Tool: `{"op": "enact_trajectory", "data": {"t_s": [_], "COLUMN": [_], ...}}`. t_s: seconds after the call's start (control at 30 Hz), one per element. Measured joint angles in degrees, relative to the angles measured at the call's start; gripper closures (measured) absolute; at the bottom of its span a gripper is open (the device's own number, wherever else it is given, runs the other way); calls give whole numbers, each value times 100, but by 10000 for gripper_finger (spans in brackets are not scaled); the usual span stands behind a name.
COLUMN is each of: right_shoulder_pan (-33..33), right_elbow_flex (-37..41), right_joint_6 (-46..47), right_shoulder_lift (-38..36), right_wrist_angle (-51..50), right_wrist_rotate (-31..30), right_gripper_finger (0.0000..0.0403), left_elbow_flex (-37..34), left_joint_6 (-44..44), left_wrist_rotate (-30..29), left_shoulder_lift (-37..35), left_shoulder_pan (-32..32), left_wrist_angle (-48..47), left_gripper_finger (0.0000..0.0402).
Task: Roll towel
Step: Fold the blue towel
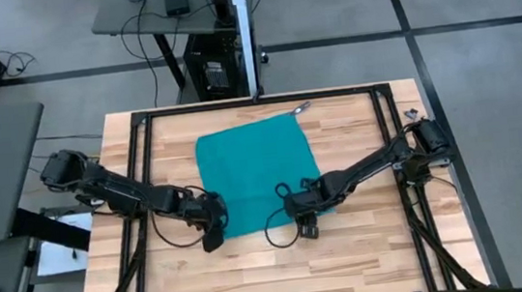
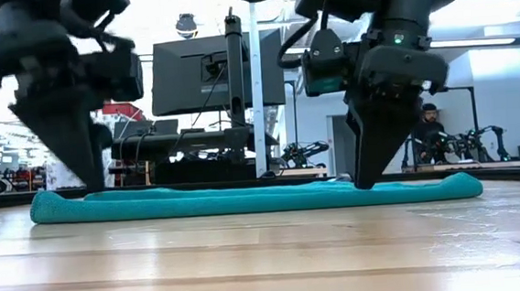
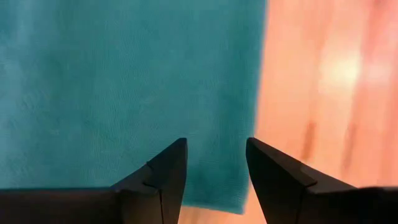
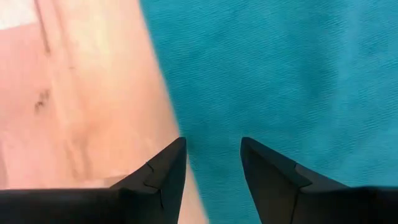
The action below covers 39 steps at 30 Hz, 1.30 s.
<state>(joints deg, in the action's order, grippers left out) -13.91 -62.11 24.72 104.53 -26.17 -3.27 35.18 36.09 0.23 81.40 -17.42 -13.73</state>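
Observation:
The teal towel (image 1: 254,171) lies spread flat on the wooden table, its near edge (image 2: 245,200) a low band in the low view. My left gripper (image 1: 215,240) (image 3: 216,142) is open and points steeply down over the towel's near left corner (image 3: 236,193). My right gripper (image 1: 306,227) (image 4: 212,142) is also open and points down over the towel's near edge (image 4: 171,106). In the low view the left gripper (image 2: 93,183) and the right gripper (image 2: 373,182) end at the height of the towel's top. My left gripper stands with its open fingertips (image 3: 177,155) right at the towel's near left corner; I cannot tell whether they touch the cloth. My right gripper's fingertips (image 2: 370,184) reach the towel's top surface at its near edge, right of the middle; whether they touch it cannot be told.
A black metal frame (image 1: 138,178) runs round the tabletop, with rails at the left, far and right sides. A small metal object (image 1: 300,109) lies at the towel's far right corner. Bare wood (image 1: 275,281) stretches between the towel and the near edge.

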Motion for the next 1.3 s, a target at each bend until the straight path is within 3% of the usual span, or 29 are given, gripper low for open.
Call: {"op": "enact_trajectory", "data": {"t_s": [0.2, 0.4, 0.6, 0.77, 0.9, 1.03, 1.17, 1.3], "right_shoulder_pan": [-378, -787, -867, -905, -861, -794, -859, -938], "right_elbow_flex": [184, 186, 33, -20, 111, 542, 1043, 1355], "right_joint_6": [591, 830, 893, 1085, 2026, 3322, 4504, 5050], "right_shoulder_lift": [-2, -13, -312, -927, -1347, -1429, -1429, -1425], "right_wrist_angle": [53, 39, -257, -602, -693, -593, -24, 804], "right_wrist_rotate": [-18, -15, 7, -88, -580, -649, -638, -731], "right_gripper_finger": [255, 255, 255, 255, 255, 255, 255, 255], "left_elbow_flex": [17, 2, 77, 549, 863, 876, 720, 675], "left_joint_6": [274, 530, 873, 777, 453, -150, -990, -1913], "left_wrist_rotate": [413, 466, 474, 344, -269, -545, -602, -600], "left_shoulder_lift": [460, 466, 80, -453, -792, -896, -791, -565], "left_shoulder_pan": [-503, -983, -894, -653, -181, 733, 1819, 2678], "left_wrist_angle": [552, 910, 621, -579, -1554, -2119, -2202, -2009], "left_gripper_finger": [251, 251, 251, 251, 251, 251, 251, 251]}}
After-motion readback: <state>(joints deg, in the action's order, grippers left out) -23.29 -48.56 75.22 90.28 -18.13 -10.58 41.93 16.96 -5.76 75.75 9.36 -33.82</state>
